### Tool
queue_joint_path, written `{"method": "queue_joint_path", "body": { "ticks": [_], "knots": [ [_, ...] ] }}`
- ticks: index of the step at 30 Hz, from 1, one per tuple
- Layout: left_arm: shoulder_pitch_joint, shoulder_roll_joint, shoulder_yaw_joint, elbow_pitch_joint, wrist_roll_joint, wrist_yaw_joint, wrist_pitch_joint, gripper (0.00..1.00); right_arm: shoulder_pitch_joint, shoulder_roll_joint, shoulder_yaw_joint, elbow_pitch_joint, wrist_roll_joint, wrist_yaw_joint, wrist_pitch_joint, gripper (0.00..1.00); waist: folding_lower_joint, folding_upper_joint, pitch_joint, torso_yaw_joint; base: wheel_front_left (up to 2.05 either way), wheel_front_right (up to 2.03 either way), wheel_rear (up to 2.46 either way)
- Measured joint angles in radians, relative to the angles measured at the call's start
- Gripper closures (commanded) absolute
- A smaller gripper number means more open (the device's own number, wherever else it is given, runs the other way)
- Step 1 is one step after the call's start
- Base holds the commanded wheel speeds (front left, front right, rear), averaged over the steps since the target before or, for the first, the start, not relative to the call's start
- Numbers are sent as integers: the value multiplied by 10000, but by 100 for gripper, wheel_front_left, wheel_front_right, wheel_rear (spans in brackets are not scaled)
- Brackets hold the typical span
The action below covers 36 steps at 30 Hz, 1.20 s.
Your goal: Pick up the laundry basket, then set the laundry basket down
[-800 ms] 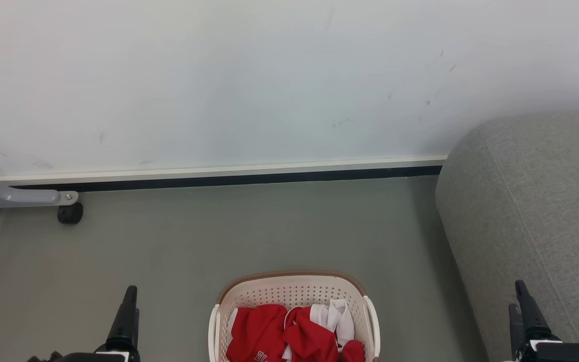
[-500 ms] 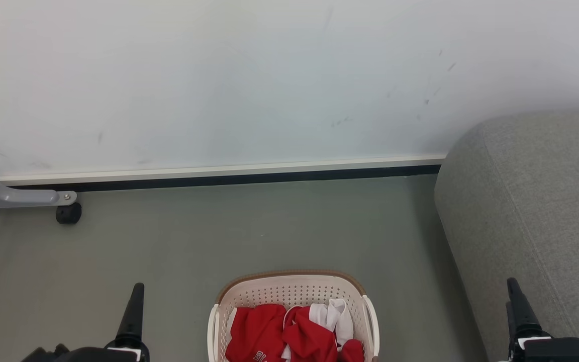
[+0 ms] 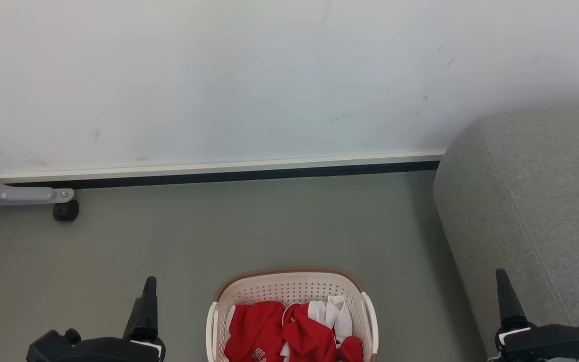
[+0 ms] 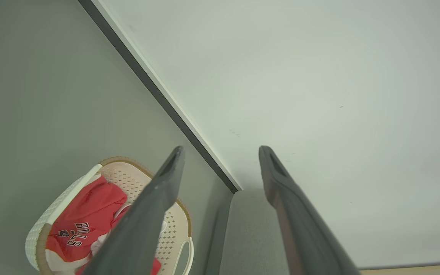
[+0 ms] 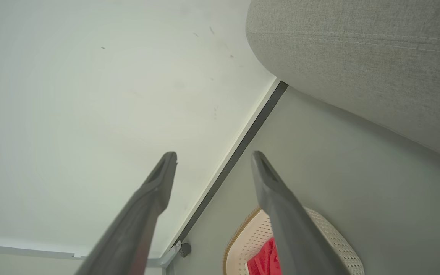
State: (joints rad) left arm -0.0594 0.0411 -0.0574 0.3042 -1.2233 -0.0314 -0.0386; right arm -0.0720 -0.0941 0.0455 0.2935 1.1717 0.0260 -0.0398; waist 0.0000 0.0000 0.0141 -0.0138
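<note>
1. The laundry basket (image 3: 289, 274) stands on the floor (image 3: 219, 226) at the bottom edge of the head view. It is between the two hands and has red and white clothes (image 3: 269, 332) inside.
2. The left hand (image 3: 149, 289) and the right hand (image 3: 502, 286) are both spread wide and hold nothing. Each one is apart from the basket's white side handles.
3. The right hand is near the grey sofa (image 3: 531, 201). If it swings outward on the way down, I think it may brush the fabric.
4. The handles look thin. If a finger misses one, it would probably push the basket across the floor.
5. If the two hands lift unevenly, the basket may tilt and the clothes could spill out.
</note>
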Motion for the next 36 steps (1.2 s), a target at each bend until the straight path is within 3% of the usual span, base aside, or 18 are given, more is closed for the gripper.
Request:
{"method": "queue_joint_path", "body": {
  "ticks": [36],
  "knots": [
    [-400, 445, -1438, 65, 5779, 1032, -1329, 0, -213, -596, 1346, -249, -5795, -978, -1319, 0, 0, 0, 63, -147, 0, 0, 0]
  ]
}}
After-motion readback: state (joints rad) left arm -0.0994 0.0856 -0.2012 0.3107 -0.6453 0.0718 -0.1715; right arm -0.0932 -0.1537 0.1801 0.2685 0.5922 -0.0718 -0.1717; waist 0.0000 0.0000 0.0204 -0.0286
